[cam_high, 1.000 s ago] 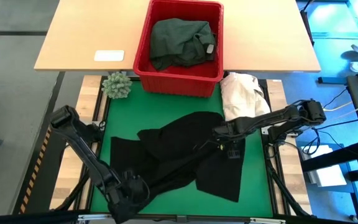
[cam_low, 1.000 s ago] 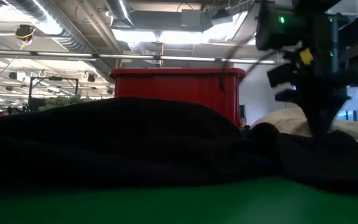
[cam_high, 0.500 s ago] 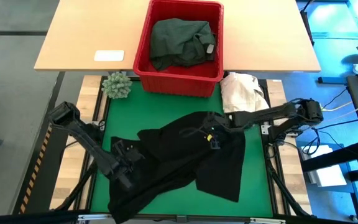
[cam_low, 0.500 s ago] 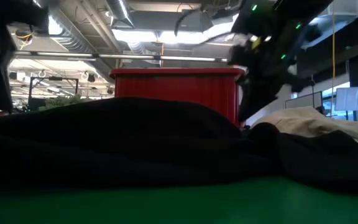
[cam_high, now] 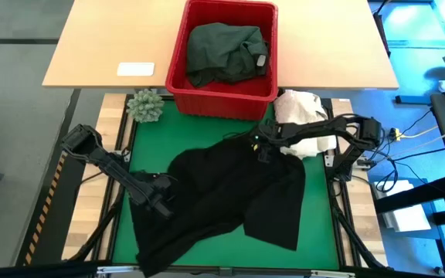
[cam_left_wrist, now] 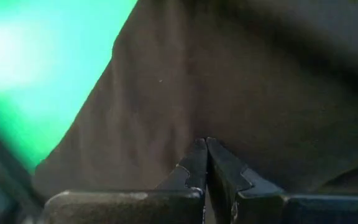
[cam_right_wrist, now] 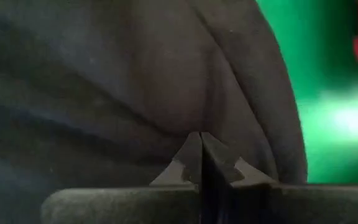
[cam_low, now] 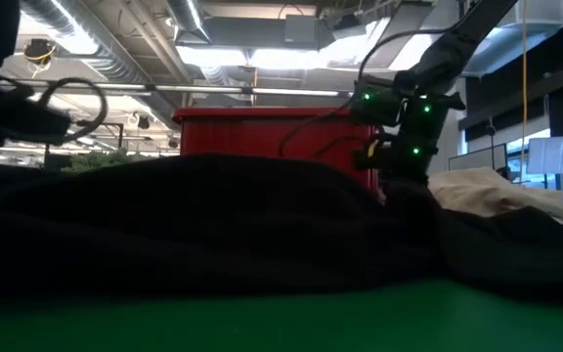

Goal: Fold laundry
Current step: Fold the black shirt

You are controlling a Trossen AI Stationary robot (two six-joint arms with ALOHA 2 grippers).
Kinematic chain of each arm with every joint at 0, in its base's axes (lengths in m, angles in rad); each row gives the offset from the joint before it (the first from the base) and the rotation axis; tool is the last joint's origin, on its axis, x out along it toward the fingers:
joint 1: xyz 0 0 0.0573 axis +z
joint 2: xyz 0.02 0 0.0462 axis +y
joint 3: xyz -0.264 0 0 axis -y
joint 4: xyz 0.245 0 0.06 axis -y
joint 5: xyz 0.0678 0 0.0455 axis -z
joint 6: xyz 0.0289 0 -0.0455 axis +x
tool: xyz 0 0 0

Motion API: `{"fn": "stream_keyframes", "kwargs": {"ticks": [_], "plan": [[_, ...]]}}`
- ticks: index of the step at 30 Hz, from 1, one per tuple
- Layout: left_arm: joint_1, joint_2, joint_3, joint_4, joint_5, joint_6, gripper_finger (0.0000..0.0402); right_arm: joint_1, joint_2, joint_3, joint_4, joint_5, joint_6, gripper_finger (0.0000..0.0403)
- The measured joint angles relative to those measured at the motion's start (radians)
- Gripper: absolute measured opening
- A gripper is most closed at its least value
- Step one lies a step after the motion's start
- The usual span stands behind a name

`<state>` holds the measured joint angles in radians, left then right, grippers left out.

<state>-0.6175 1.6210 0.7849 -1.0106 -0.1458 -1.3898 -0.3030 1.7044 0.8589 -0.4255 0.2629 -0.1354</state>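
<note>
A black garment lies crumpled across the green mat, and it fills the foreground of the low view. My left gripper is shut at the garment's left part, close to its left edge. My right gripper is shut at the garment's far edge, just short of the red basket. A dark green garment lies bunched inside the basket. My left gripper comes down steeply from above and its shut fingertips meet the black cloth near its left edge. The fingers themselves hide how many layers lie between them. The cloth around them rests on the mat. My right gripper pinches the garment's far edge between its two shut fingertips, pointing steeply down. Creases in the cloth run together at the tips. The rest of the garment lies on the mat.
A cream-white cloth heap lies at the mat's far right, beside my right arm. A small green spiky plant stands at the far left corner. A white card lies on the wooden table beyond.
Both grippers have stayed shut and tipped more steeply downward. The left has gone from the near edge toward the far edge. The right has gone toward the far edge and to the left, nearer the basket. The ridge of cloth drawn between them has gone, and the garment lies flatter.
</note>
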Motion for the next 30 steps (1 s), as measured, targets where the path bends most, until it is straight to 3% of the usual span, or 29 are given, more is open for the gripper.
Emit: {"fn": "stream_keyframes", "kwargs": {"ticks": [7,17,26,30], "plan": [[-0.001,0.003,-0.002,-0.088,0.100,-0.141,0.0000,-0.005,-0.029,-0.005,-0.170,0.078,0.101,0.0000],[0.002,0.002,-0.002,-0.298,0.051,-0.225,0.0000,-0.005,-0.038,0.007,-0.168,0.042,0.114,0.0000],[-0.056,-0.055,0.159,-0.275,-0.135,-0.178,0.0000,0.067,-0.135,0.047,-0.150,-0.064,0.076,0.0000],[-0.090,-0.056,0.208,-0.138,-0.167,-0.113,0.0000,0.156,-0.186,0.047,-0.141,-0.140,0.052,0.0000]]}}
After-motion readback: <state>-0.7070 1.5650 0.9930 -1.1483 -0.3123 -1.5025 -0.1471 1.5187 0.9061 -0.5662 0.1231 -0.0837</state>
